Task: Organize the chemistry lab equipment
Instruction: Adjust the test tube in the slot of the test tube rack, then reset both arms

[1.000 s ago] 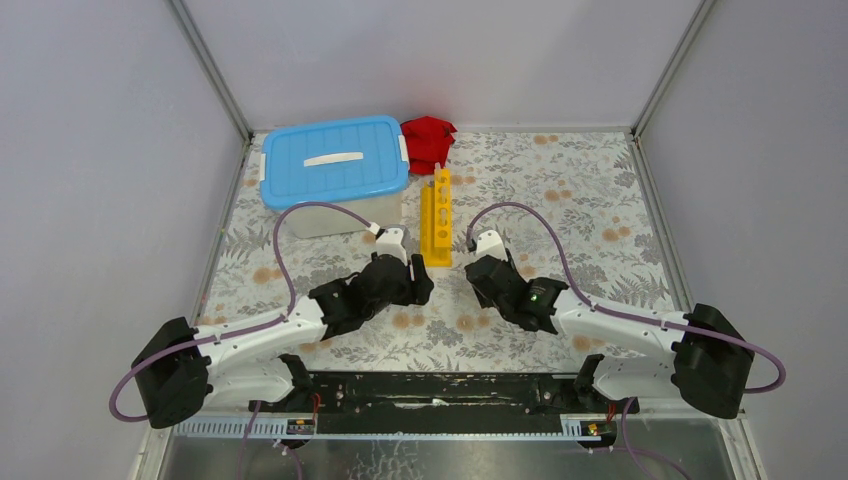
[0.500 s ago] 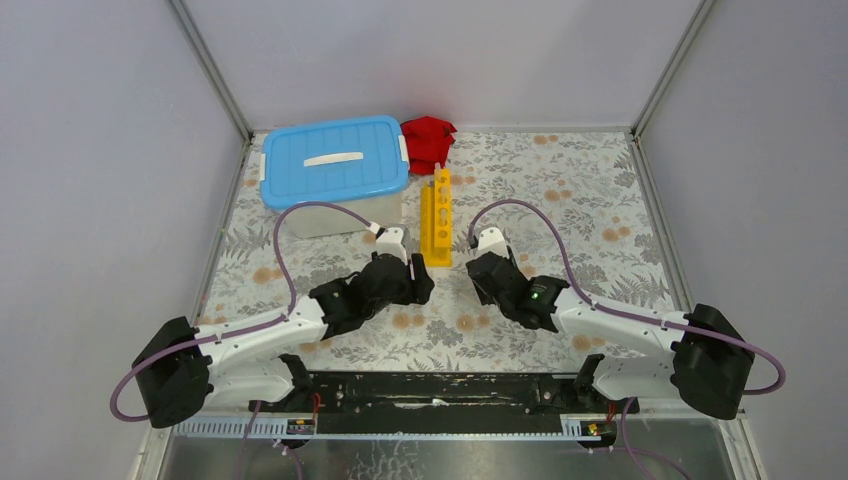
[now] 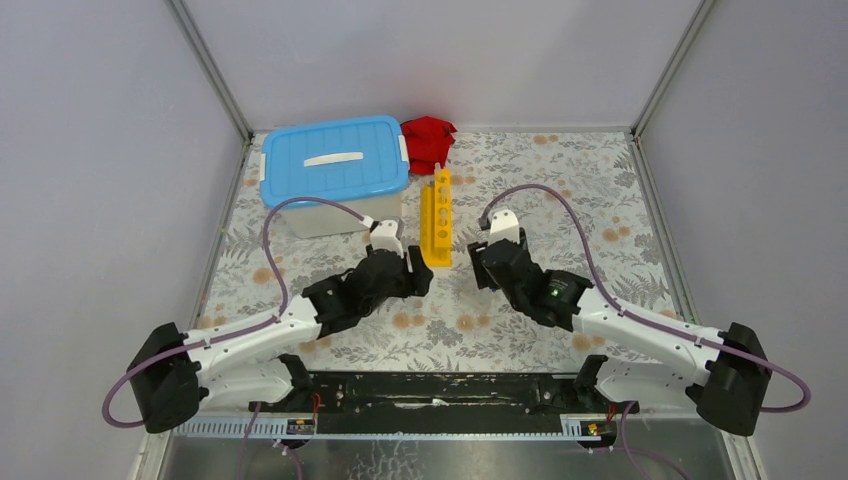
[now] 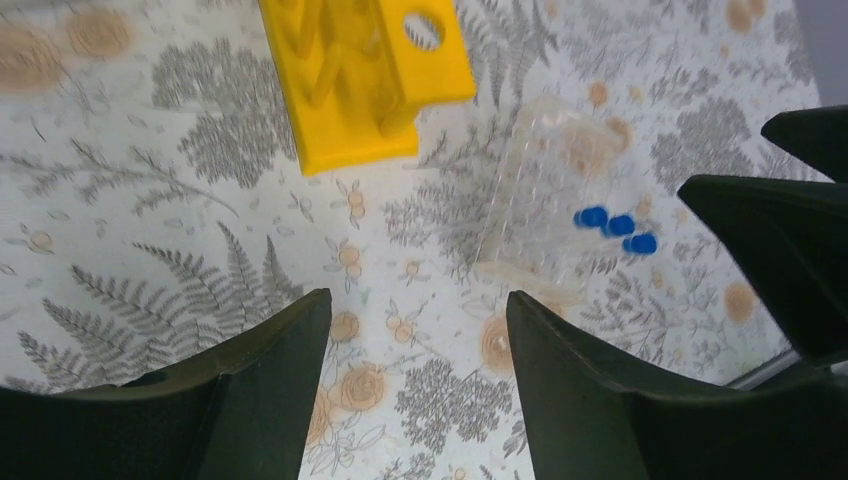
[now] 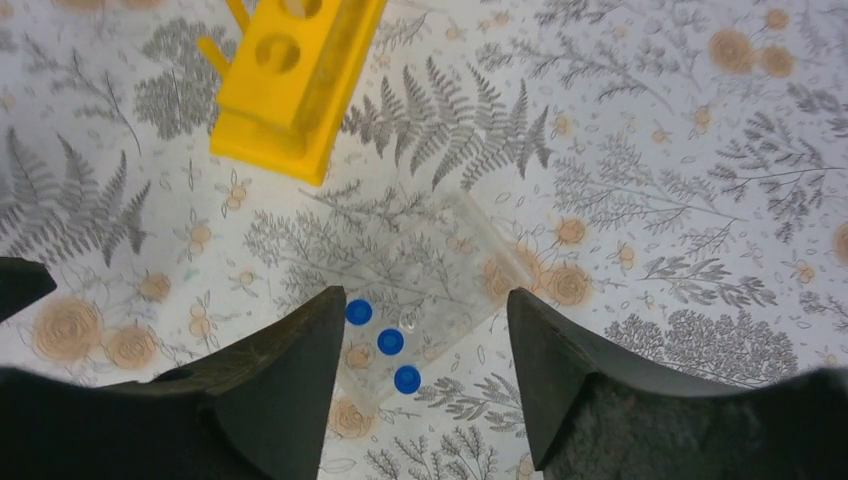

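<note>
Top external: yellow rack (image 3: 437, 218) lies near-far; clear holder (image 5: 450, 250), apparently flat, off near end; left hand (image 4: 417, 303), right hand (image 5: 425, 297) wide.

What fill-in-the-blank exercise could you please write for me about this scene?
The clear tube holder holds ___ blue-capped tubes.
The white tub has a ___ lid.
The long holed rack is coloured ___.
The left gripper and right gripper are both ___.
Missing: three; blue; yellow; open.
</note>
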